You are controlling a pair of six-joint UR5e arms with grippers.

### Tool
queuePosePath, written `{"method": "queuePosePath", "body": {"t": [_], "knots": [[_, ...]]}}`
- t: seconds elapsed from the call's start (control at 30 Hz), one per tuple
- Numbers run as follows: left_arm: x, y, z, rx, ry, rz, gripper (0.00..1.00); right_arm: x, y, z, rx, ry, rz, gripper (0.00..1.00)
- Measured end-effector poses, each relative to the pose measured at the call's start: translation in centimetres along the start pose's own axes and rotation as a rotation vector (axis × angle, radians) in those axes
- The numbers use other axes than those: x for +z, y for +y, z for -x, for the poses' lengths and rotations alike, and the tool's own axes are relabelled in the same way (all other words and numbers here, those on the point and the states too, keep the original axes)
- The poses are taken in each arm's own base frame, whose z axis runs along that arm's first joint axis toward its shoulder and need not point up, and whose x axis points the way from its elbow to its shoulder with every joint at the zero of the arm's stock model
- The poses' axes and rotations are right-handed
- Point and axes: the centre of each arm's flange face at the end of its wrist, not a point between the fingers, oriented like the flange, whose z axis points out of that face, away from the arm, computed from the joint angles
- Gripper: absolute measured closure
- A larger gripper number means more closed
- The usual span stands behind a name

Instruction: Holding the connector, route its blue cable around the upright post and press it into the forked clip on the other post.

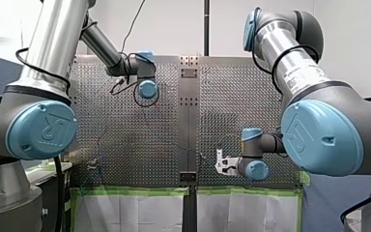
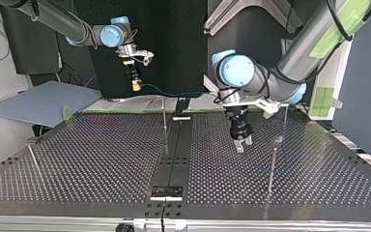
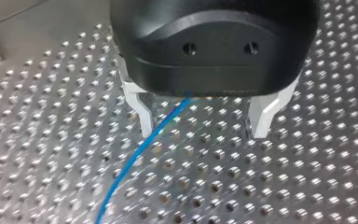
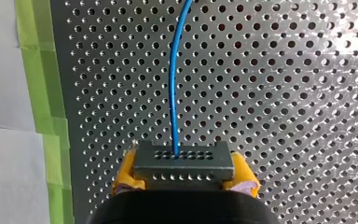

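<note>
Clamping the connector (image 4: 182,158), my right end effector (image 4: 184,171) points its blue cable (image 4: 173,84) toward twelve o'clock; my left end effector (image 3: 203,133) hovers, fingers (image 3: 265,116) apart. Routing and clipping seemingly remain.

From my console I see the perforated table (image 1: 125,159) filling the middle of the front view, its metal surface covered in rows of small holes. A plain centre strip (image 1: 189,130) without perforations runs across the table and splits it into two halves. Green tape (image 1: 125,191) lines the table's near edge in that view, and white sheets (image 1: 140,212) lie just past the tape, off the table. In the top view a grey-blue board (image 2: 38,102) lies off the table's far left corner. A black backdrop (image 2: 174,43) stands behind the table's far edge, and a pale metal rail (image 2: 53,223) borders its near edge.
</note>
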Motion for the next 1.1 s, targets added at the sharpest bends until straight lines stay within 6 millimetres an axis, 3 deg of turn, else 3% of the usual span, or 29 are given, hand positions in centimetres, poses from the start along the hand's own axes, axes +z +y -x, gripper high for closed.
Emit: {"method": "queuePosePath", "body": {"t": [0.47, 1.1], "knots": [[-2.3, -2.9, -3.1, 0.116, 0.079, -0.027, 0.02, -0.1, -0.1, 0.1, -0.003, -0.008, -0.001, 1.00], [-4.4, -3.9, -3.3, 0.214, 0.129, -0.076, 0.02, -0.1, -0.1, 0.1, -0.005, -0.012, -0.001, 1.00]]}}
